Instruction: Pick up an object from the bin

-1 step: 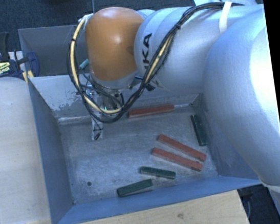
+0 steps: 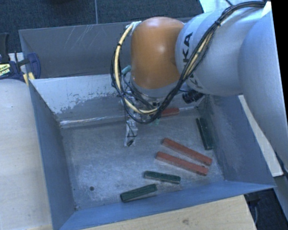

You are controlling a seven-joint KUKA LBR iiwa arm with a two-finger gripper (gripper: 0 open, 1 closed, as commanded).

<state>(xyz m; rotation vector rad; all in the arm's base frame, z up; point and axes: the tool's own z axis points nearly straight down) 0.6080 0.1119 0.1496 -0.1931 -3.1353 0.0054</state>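
Gripper (image 2: 130, 136): yours hangs over bare floor of the bin (image 2: 51, 151); you cannot tell whether it is spread or closed
Red-brown bars (image 2: 186, 151): two long flat sticks, side by side, right of it, toward the front wall
Dark green bars (image 2: 162, 176): three, two beyond those, by the front wall, and one by the right wall

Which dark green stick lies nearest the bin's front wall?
The leftmost dark green stick, by the front wall; the middle one and right one lie farther back.
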